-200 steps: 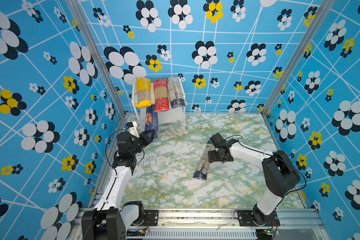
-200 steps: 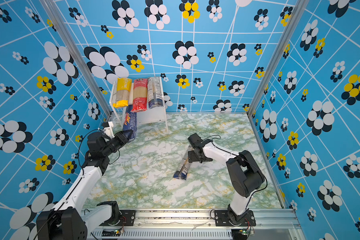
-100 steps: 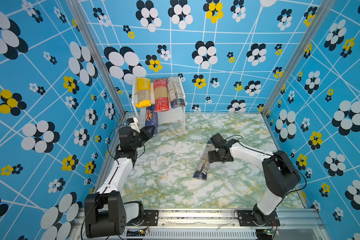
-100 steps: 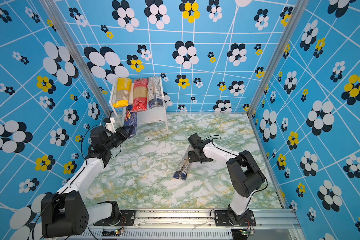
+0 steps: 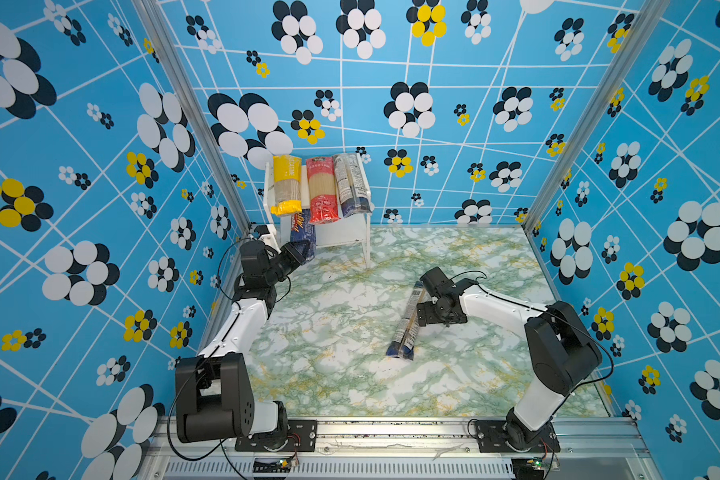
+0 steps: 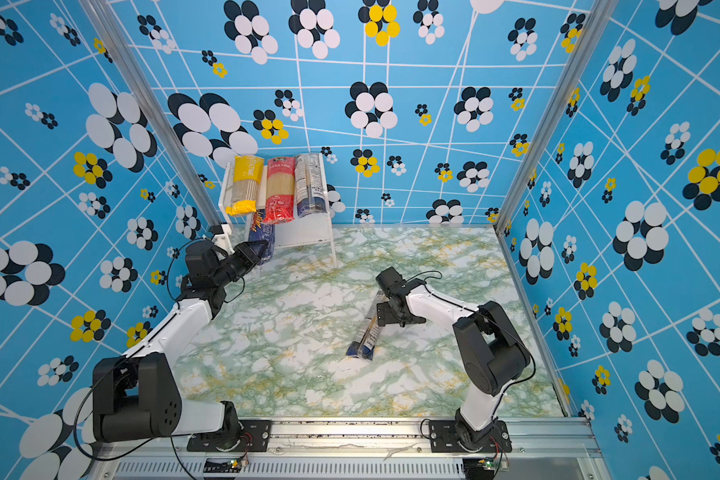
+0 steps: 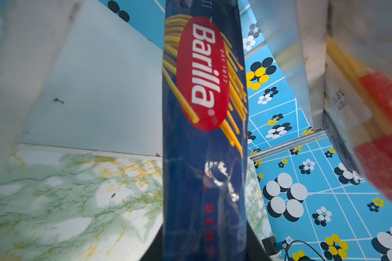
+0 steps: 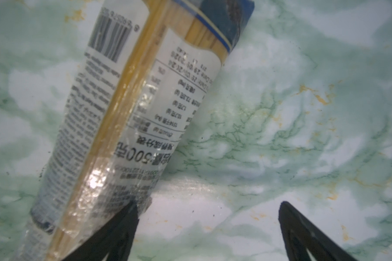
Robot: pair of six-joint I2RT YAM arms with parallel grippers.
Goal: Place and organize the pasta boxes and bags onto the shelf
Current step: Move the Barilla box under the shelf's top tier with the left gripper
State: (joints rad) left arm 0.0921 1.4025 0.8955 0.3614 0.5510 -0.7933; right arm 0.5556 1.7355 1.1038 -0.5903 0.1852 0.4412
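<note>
- Dark-blue pack, red oval "Barilla", "DAL 1877": gripped by closed left claw, at shelf lower tier.
- Clear bag, barcode, "500": flat on tabletop, beside wide-open right claw.

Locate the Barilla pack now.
In a top view the Barilla pack is at back left, gripped by the left claw, poking into the lower tier of the shelf, under the yellow bag.

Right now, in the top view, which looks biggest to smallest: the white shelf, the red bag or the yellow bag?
1. shelf
2. red bag, a bit longer and wider
3. yellow bag
The two bags look close.
</note>
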